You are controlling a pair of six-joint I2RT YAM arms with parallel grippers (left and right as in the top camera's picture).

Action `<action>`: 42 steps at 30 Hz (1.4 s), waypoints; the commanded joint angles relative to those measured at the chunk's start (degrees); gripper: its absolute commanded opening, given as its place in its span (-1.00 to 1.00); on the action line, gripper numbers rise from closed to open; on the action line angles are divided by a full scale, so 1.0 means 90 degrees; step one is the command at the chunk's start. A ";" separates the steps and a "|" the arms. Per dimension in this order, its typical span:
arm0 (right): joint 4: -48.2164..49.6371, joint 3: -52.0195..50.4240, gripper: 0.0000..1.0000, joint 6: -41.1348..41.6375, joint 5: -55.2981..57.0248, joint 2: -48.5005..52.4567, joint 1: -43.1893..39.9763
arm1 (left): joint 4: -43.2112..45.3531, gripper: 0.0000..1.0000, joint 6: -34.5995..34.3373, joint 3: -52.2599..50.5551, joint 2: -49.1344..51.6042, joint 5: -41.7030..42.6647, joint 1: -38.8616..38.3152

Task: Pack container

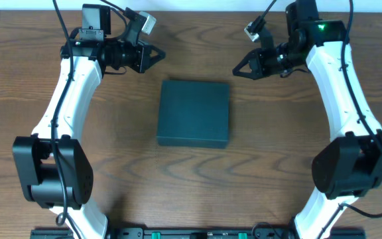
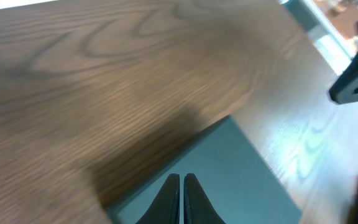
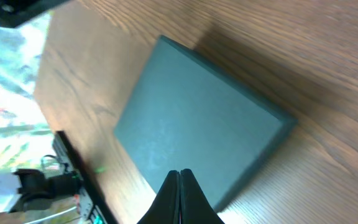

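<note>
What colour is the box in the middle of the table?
The container is dark teal, plain and matte; the overhead view shows it best.

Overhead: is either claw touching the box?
No, the left claw and right claw both sit well apart from the box.

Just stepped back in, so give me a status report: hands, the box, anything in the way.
Left hand shut, empty. Right hand shut, empty. Dark teal rectangular rigid box closed, lying between them, untouched. Nothing seen in the way.
</note>
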 commanded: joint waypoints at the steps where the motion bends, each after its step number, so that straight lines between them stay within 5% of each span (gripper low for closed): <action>1: -0.0022 0.0078 -0.97 0.0253 0.0792 -0.0148 0.0051 | -0.0216 -0.89 0.0180 0.0090 -0.0255 -0.0673 0.0027; 11: -0.0238 0.0078 -0.97 0.0391 0.1770 -0.0148 0.0049 | -0.1520 -0.89 -0.0639 0.0090 -0.0782 -0.1207 0.0007; 17: -0.1265 0.0073 -0.97 -0.0002 0.1724 -0.0321 0.0104 | -0.2905 -0.88 -0.0481 0.0002 -0.1610 -0.1418 -0.0007; 21: -0.1268 -0.0240 -0.97 -0.0172 0.1753 -0.1222 0.0367 | -0.2951 -0.88 -0.0413 -0.0673 -0.2657 -0.1598 -0.0107; 30: 0.0673 -0.5132 -0.97 0.1188 0.1831 -0.5178 0.0801 | -0.2538 -0.89 -0.0437 -0.3614 -0.5408 -0.1503 -0.0119; 35: 0.0668 -0.6892 -0.97 0.2021 0.1819 -0.7563 0.0799 | -0.2531 -0.89 -0.0440 -0.4694 -0.6436 -0.1251 -0.0119; 36: 0.0634 -0.6963 -0.89 0.2081 0.1819 -0.7844 0.0799 | -0.2523 -0.89 -0.0440 -0.4770 -0.6521 -0.1256 -0.0119; 37: 0.0597 -0.7009 -0.33 0.2130 0.1824 -0.8123 0.0799 | -0.2528 -0.81 -0.0442 -0.4816 -0.6579 -0.1277 -0.0117; 38: 0.0583 -0.7023 0.29 0.2205 0.1855 -0.8354 0.0797 | -0.2535 -0.37 -0.0449 -0.4828 -0.6598 -0.1302 -0.0117; 39: 0.0607 -0.7023 0.99 0.2293 0.1863 -0.8524 0.0797 | -0.2531 0.97 -0.0505 -0.4828 -0.6598 -0.1304 -0.0117; 42: 0.0619 -0.7023 0.99 0.2477 0.1865 -0.8930 0.0797 | -0.2601 0.91 -0.0658 -0.4828 -0.6596 -0.1316 -0.0117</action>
